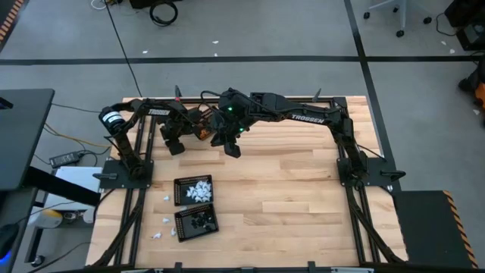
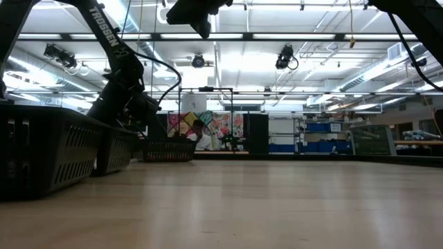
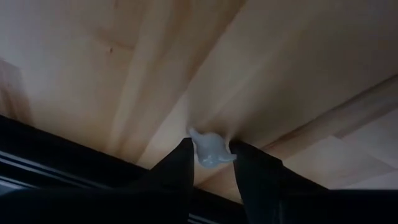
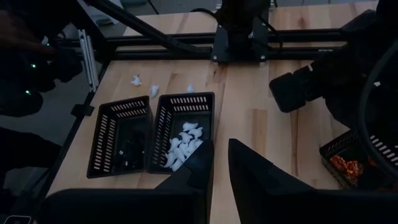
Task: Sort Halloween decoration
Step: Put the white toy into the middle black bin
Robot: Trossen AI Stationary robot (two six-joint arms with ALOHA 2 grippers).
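Note:
My left gripper [image 1: 176,145] is near the table's far left and is shut on a small white piece [image 3: 210,149]. My right gripper [image 1: 233,145] hangs over the far middle of the table, open and empty; its fingers [image 4: 219,155] point toward two black mesh baskets. One basket [image 4: 183,127] holds several white pieces [image 1: 198,189]. The other [image 4: 121,143] holds black pieces [image 1: 198,221]. A third basket [image 4: 348,163] with orange pieces stands near my left gripper. Loose white pieces [image 4: 144,84] lie on the wood beside the baskets. My left gripper pinches the white piece [image 3: 205,144] between its two fingertips [image 3: 181,157]. The piece sits at the fingers' free ends and sticks out a little past them, with the wood table top behind it.
The black frame rails [image 1: 136,171] run along the table's left and right sides. In the low view the baskets [image 2: 48,149] stand at the left, with bare wood [image 2: 277,200] to their right. The arms' bases [image 1: 364,171] are mounted at both sides.

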